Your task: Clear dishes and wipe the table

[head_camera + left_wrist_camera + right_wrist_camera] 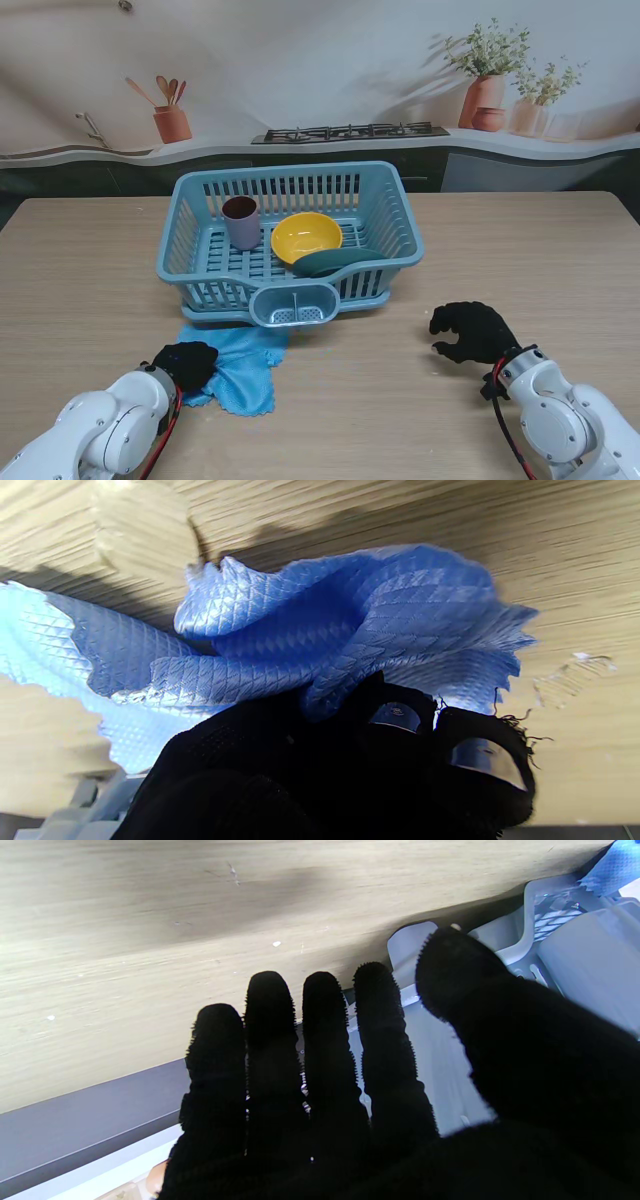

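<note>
A blue quilted cloth (240, 365) lies crumpled on the wooden table just in front of the dish rack. My left hand (186, 364) grips its near left edge, and the left wrist view shows my black fingers (400, 720) closed into the folds of the cloth (320, 630). My right hand (472, 331) hovers open over bare table to the right of the rack, holding nothing, fingers (320, 1040) spread. The light blue dish rack (395, 205) holds a mauve cup (240, 221), a yellow bowl (306, 237) and a dark green dish (335, 261).
The rack has a small cutlery pocket (293, 303) at its near side, right above the cloth. The rack's base (575, 940) shows beyond my right fingers. Behind the table runs a printed kitchen backdrop.
</note>
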Robot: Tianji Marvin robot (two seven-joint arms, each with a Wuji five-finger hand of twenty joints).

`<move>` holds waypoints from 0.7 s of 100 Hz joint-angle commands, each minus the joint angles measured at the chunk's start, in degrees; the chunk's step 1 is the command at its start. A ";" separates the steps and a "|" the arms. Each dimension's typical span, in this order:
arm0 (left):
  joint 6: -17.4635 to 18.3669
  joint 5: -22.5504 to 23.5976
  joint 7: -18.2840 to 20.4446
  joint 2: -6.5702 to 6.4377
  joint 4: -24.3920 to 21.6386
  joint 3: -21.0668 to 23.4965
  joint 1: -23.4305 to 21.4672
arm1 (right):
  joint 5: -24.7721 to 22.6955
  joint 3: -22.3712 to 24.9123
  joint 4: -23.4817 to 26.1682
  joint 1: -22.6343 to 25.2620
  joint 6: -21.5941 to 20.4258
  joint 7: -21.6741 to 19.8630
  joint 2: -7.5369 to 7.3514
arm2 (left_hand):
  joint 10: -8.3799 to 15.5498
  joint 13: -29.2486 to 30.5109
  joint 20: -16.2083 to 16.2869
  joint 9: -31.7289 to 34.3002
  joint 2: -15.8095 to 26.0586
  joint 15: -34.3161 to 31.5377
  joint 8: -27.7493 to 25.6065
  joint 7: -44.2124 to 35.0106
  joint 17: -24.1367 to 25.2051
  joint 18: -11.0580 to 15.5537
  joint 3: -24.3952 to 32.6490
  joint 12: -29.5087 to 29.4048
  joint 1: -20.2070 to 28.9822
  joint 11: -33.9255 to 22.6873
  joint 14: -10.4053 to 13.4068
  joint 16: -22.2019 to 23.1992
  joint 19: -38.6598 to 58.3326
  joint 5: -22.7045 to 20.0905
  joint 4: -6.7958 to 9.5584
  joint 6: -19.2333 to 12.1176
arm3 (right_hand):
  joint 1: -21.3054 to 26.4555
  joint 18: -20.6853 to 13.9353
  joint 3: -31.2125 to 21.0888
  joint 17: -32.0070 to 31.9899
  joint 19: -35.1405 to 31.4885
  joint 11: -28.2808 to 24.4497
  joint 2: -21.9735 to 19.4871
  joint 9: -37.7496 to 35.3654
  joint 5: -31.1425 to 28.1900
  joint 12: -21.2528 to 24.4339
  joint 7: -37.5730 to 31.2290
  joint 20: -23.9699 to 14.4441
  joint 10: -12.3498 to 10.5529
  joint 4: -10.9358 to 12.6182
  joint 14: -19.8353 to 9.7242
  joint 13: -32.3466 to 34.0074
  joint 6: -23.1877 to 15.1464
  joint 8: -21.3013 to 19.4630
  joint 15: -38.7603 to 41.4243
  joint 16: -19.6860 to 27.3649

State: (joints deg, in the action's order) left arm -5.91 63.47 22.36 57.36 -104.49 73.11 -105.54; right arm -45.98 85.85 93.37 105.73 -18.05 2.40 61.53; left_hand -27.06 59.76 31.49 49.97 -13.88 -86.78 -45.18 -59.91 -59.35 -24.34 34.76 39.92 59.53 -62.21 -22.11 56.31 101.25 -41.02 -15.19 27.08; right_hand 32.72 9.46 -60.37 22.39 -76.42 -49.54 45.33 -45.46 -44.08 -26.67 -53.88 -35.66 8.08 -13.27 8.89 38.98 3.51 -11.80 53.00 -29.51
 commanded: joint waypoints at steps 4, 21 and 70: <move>-1.13 -2.84 6.70 -0.27 3.57 -4.36 0.81 | -0.31 0.00 0.33 0.40 -0.07 -0.65 0.06 | -4.70 2.67 -0.84 -0.62 -7.75 -2.81 2.25 -1.39 -1.99 4.17 -2.80 1.13 10.29 -0.25 -1.66 0.55 15.73 -1.31 7.21 -12.46 | 1.28 0.35 0.76 -0.43 -0.45 0.32 -0.85 -0.38 0.18 0.43 -0.54 -0.45 0.40 -0.91 0.95 0.03 0.01 0.48 -0.30 0.08; -5.41 -9.89 12.80 -1.39 3.39 -11.21 6.66 | -0.26 0.15 0.32 0.50 -0.21 -0.46 0.10 | -4.76 2.87 -0.81 -0.54 -7.96 -2.81 2.36 -1.35 -2.00 4.45 -2.47 1.06 10.16 -0.23 -1.60 0.43 15.81 -1.36 7.11 -12.42 | 1.28 0.41 0.76 -0.43 -0.48 0.29 -0.80 -0.38 0.20 0.42 -0.57 -0.46 0.33 -0.92 0.97 0.04 -0.07 0.49 -0.30 0.09; -13.72 -22.46 17.07 -3.38 3.90 -25.32 17.99 | -0.24 0.47 0.26 0.61 -0.57 -0.27 0.13 | -4.90 3.25 -0.85 -0.34 -8.49 -2.58 3.12 -1.41 -2.01 4.82 -1.68 0.66 9.77 -0.19 -1.28 -0.03 15.84 -1.39 6.86 -12.18 | 1.24 0.38 0.79 -0.43 -0.50 0.28 -0.83 -0.35 0.19 0.43 -0.58 -0.45 0.27 -0.93 0.91 0.03 -0.04 0.49 -0.28 0.08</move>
State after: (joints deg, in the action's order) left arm -18.75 40.95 37.02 54.23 -103.65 48.95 -85.33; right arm -46.00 86.28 93.38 106.03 -18.24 2.84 61.55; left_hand -27.51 61.12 31.49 51.89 -19.33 -86.80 -39.65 -65.27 -59.77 -25.52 31.00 39.92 59.61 -66.99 -23.23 56.31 101.28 -43.33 -11.68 26.94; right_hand 32.72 9.46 -60.37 22.39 -76.42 -49.54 45.32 -45.46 -44.08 -26.67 -53.89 -35.66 8.08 -13.27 8.89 38.98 3.51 -11.78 53.00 -29.51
